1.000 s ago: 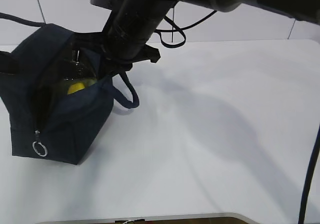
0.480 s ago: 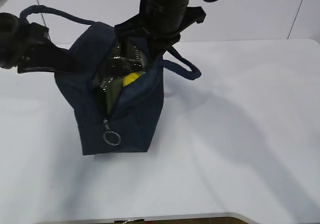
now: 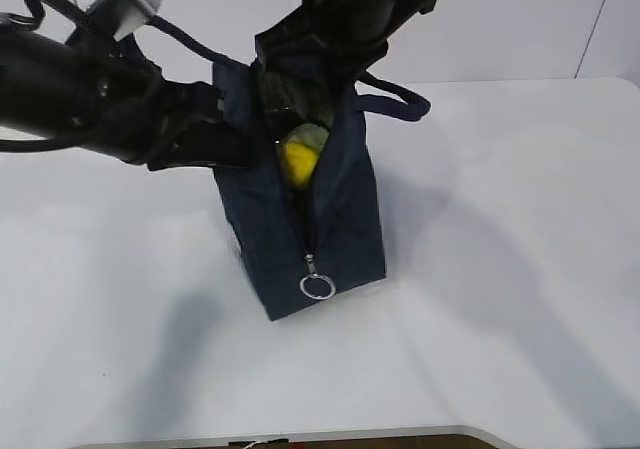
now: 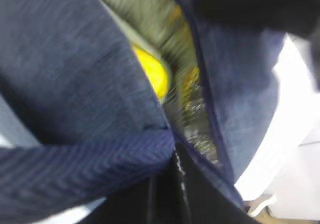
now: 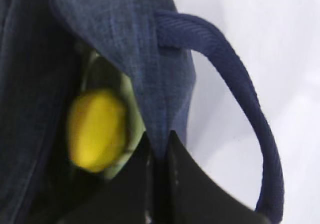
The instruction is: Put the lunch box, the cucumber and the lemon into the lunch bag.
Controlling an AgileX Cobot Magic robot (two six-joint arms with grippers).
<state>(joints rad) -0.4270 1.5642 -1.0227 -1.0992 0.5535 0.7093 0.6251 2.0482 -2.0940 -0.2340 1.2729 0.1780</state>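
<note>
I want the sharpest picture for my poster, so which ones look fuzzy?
Left wrist view: smeared and fuzzy, the small bright yellow lemon a blur inside the boxy dark navy fabric lunch bag. Right wrist view: soft too. Exterior view: sharpest, with grey arm shadows on the white table.

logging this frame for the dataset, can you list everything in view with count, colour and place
boxy dark navy fabric lunch bag: one, standing mid-table, top open, both rims pinched by grippers
silver ring zipper pull: one, low on the bag's front
small bright yellow lemon: one, inside the bag
pale sage-green lunch box lid: one, partly seen behind the lemon
white table: one, under the bag
left gripper: black, shut on the bag's left rim
right gripper: black, shut on the bag's right rim beside a loop handle
</note>
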